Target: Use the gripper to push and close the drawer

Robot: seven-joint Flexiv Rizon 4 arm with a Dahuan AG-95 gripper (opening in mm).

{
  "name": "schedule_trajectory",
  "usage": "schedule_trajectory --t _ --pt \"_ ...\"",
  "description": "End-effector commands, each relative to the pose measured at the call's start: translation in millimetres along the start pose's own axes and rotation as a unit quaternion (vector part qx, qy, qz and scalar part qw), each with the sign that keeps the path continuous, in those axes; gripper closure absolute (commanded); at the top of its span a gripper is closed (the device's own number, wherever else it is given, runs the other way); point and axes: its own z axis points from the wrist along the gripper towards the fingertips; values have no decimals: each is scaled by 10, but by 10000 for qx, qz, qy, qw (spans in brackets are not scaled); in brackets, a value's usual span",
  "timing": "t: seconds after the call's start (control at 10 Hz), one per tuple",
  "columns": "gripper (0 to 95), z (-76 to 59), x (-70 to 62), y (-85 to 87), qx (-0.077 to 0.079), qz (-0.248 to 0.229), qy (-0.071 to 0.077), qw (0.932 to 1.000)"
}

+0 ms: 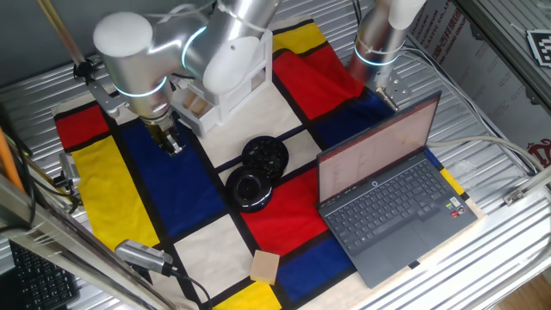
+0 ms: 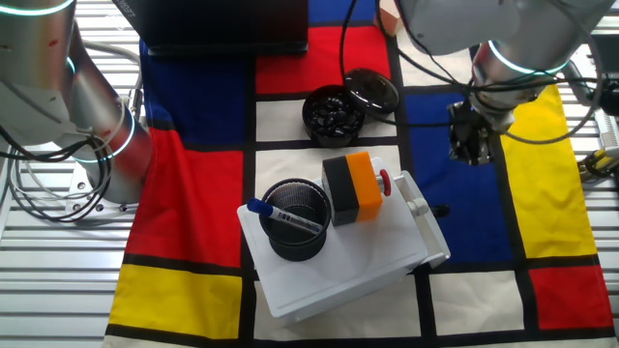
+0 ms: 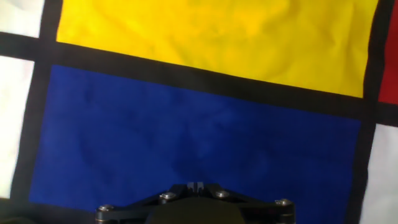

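The white cabinet (image 2: 338,266) stands on the checked cloth, and its drawer (image 2: 424,224) sticks out a little on the side facing my gripper. My gripper (image 2: 471,143) is a small black claw that hangs over the blue patch, a short way from the drawer front and not touching it. In one fixed view the gripper (image 1: 170,140) points down beside the cabinet (image 1: 234,102), which my arm partly hides. In the hand view the fingertips (image 3: 196,185) are pressed together with nothing between them, above blue cloth.
A black mesh cup (image 2: 295,222) with a pen and an orange-and-black box (image 2: 354,188) sit on the cabinet. Two black round dishes (image 1: 258,170), an open laptop (image 1: 387,194), a tan wooden block (image 1: 265,266) and the other silver arm (image 1: 380,39) stand nearby.
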Motion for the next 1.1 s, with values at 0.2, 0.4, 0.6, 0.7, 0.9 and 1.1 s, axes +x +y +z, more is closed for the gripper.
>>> schedule_trajectory --t 0.2,0.4,0.6,0.7,0.9,1.1 --pt "950 28 126 -76 -7 -29 4 10000" --pt "950 61 194 -95 -11 -28 0 10000" --pt "950 69 241 -126 -2 -19 33 10000" --pt "950 76 259 -133 21 -16 52 10000" --pt "950 74 294 -166 27 -19 67 10000" --pt "950 82 373 -215 18 -17 84 10000"
